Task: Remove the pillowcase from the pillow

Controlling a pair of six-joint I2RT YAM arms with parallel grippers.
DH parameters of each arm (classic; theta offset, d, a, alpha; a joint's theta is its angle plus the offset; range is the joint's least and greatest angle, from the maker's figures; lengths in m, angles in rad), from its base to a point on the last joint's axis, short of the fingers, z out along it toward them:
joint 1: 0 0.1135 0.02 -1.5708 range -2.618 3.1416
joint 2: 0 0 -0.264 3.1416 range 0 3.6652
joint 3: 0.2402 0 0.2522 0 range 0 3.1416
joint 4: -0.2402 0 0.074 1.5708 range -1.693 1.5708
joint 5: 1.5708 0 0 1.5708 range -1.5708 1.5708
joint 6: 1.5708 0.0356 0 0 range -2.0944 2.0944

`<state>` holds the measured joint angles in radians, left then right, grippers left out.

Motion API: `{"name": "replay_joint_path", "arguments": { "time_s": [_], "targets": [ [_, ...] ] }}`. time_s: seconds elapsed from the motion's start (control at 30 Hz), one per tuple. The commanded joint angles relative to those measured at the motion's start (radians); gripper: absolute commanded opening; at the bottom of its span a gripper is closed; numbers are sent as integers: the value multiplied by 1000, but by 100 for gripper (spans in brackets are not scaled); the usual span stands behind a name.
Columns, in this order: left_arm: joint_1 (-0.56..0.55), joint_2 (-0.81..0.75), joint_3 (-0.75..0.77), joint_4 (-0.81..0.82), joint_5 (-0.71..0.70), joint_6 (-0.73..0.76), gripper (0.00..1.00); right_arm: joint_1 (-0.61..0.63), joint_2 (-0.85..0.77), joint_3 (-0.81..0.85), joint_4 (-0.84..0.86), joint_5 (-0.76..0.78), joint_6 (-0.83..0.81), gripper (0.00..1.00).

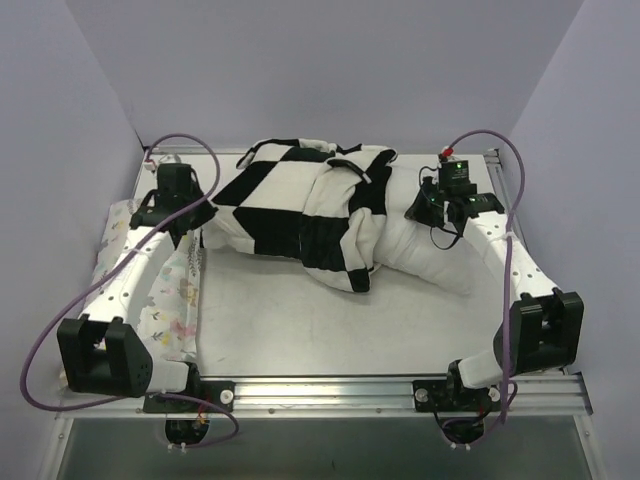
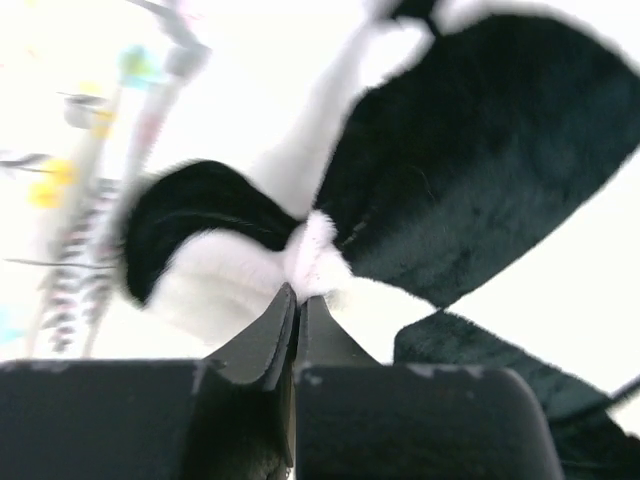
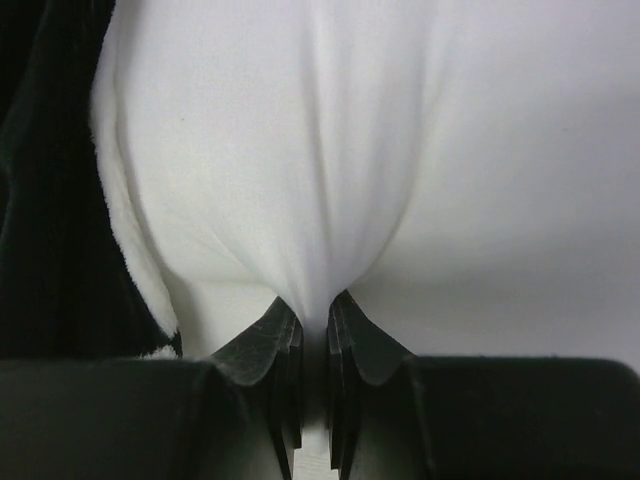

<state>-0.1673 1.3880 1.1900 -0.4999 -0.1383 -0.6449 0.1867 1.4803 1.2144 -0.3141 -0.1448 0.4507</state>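
The black and white checkered pillowcase [image 1: 300, 205] lies across the back of the table, bunched over the left and middle of the white pillow [image 1: 425, 258], whose bare right end sticks out toward the front right. My left gripper [image 1: 196, 222] is shut on a pinch of the pillowcase [image 2: 310, 250] at its left end. My right gripper [image 1: 425, 208] is shut on a fold of the pillow's white fabric [image 3: 300, 200] at its right end; in the right wrist view the dark pillowcase edge [image 3: 50, 180] lies to the left.
A pale floral-print pillow [image 1: 165, 295] lies along the left edge under the left arm, also showing blurred in the left wrist view [image 2: 90, 200]. Purple walls enclose the back and sides. Metal rails [image 1: 330, 390] edge the table front.
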Motion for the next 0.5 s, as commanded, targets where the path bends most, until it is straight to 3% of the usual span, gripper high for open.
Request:
{"name": "replay_joint_path", "arguments": {
  "time_s": [0.0, 0.2, 0.33, 0.47],
  "targets": [
    [202, -121, 45, -74, -265, 18, 0, -141, -81, 39, -123, 153, -12, 0],
    [334, -161, 71, -100, -276, 24, 0, -222, -158, 74, -164, 152, -14, 0],
    [362, -179, 86, -101, -285, 25, 0, -254, -199, 109, -184, 125, -10, 0],
    [361, -138, 160, -109, -145, 82, 0, -256, -204, 138, -200, 85, 8, 0]
  ]
}}
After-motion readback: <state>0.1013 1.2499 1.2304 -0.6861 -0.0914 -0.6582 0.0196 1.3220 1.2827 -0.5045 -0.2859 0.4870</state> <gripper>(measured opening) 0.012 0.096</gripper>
